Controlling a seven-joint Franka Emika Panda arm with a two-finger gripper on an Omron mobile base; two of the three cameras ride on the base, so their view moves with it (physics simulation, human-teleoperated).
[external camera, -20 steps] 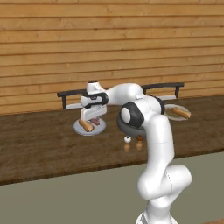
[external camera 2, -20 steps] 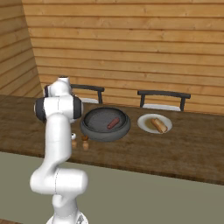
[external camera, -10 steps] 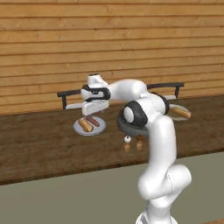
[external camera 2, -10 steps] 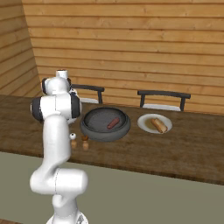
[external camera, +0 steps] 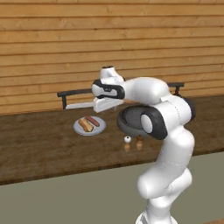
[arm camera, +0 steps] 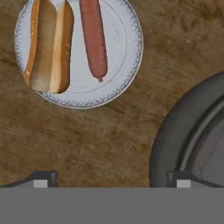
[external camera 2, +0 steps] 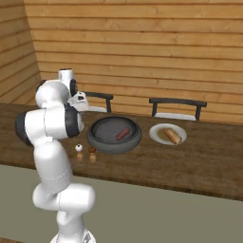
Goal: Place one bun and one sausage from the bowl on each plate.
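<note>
Gripper: my gripper (arm camera: 111, 177) stands spread wide and empty; in the hand view one tip rises at lower left, the other at lower right over the bowl's rim.

Left plate: I see the near plate (arm camera: 124, 41) in the upper left of the hand view, already carrying a bun (arm camera: 48, 46) and a sausage (arm camera: 93, 37) lying side by side, apart from each other.

Bowl: the dark bowl (external camera 2: 100, 141) sits at the centre of the right base view; its thick rim enters the hand view at lower right.

Remaining sausage: one sausage (external camera 2: 123, 134) lies on the bowl's floor, right of centre in the right base view; this is the piece I judge I must fetch.

Right plate: the second plate (external camera 2: 158, 134) lies just right of the bowl in the right base view and holds one bun (external camera 2: 173, 136); I read it as short of a sausage.

Handling: I expect the sausage to be light, slightly yielding, smooth and round, so prone to roll or squirt from the jaws.

Hold: I would take it across its middle, jaws square to its length, closing gently.

Risk: the bowl's curved wall may block a low approach; I would come straight down.

Shakers: two small shakers (external camera 2: 86, 153) stand in front of the bowl, clear of my route.
</note>
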